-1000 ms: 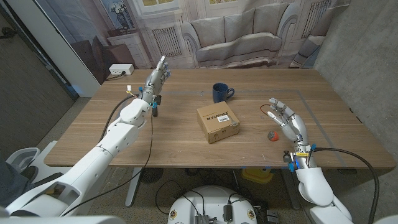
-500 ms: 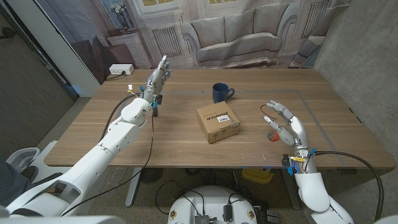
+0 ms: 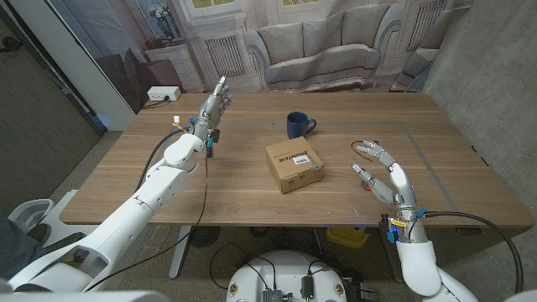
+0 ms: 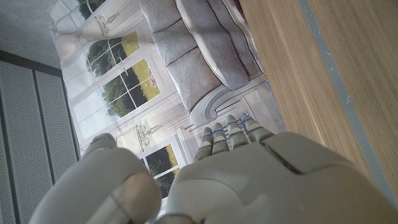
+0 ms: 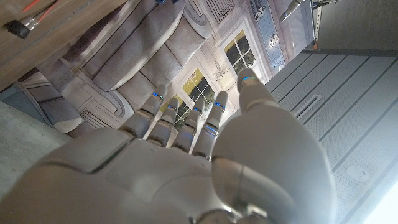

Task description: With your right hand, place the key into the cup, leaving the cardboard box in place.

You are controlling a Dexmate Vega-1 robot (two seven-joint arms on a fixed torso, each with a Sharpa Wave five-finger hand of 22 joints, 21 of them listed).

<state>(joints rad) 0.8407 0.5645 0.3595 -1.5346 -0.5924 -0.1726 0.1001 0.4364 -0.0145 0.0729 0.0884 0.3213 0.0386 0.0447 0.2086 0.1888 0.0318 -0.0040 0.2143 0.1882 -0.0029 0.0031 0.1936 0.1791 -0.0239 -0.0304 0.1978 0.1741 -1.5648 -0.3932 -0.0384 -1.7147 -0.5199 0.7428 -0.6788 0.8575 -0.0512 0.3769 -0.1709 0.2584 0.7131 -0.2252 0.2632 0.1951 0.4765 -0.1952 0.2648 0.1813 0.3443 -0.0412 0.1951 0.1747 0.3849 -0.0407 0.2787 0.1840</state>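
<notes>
**Wooden table: reaching for the key**

From the head view, we are seeing the right hand hovering with its fingers apart, holding nothing. We are not making out the key; it may be lying beneath the palm. We are advising a low, gentle pinch, then a lift skirting the cardboard box toward the blue cup behind it. A red wire is lying close by.

In the left wrist view, the left hand is empty with its fingers straight.

In the right wrist view, the spread fingers are gripping nothing.
</notes>
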